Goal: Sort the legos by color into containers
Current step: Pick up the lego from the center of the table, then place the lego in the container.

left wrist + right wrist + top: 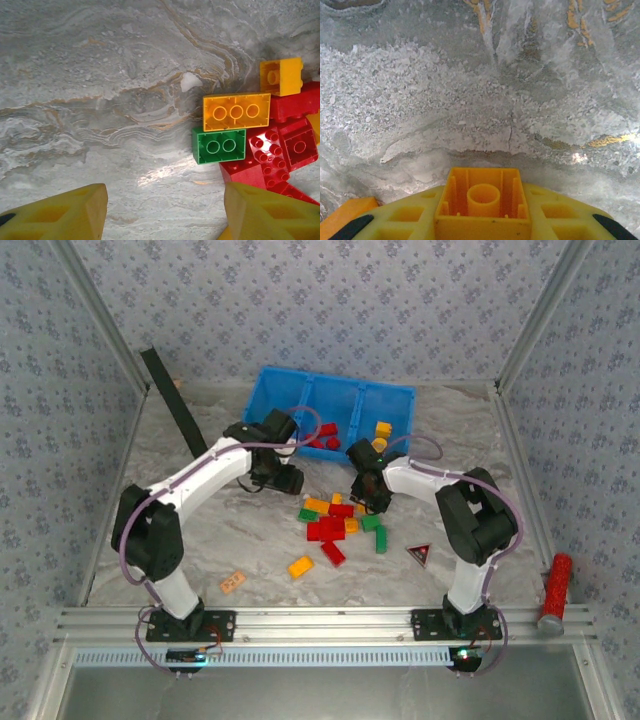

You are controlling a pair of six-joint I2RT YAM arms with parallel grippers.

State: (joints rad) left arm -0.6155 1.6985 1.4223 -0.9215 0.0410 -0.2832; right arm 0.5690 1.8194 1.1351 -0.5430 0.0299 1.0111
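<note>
Lab robot cell: aluminium framing (320,621), patterned wall panels (320,300), marbled tabletop (240,532).

Blue floral wallpaper walls (300,300) surround a grey marbled tabletop (250,530) with aluminium framing (330,622).

Red, green and yellow-orange studded plastic bricks (330,528) are lying on the grey-white marbled tabletop (240,540); the bright blue plastic bin (285,395) is showing red and yellow-orange ones.

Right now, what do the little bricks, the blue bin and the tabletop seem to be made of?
Bricks: glossy moulded plastic, judging by crisp studs and bright highlights. Blue bin: likely thin plastic, uniformly coloured with thin dividers. Tabletop: grey-white veined marble look, faintly shiny; possibly only a printed surface.
</note>
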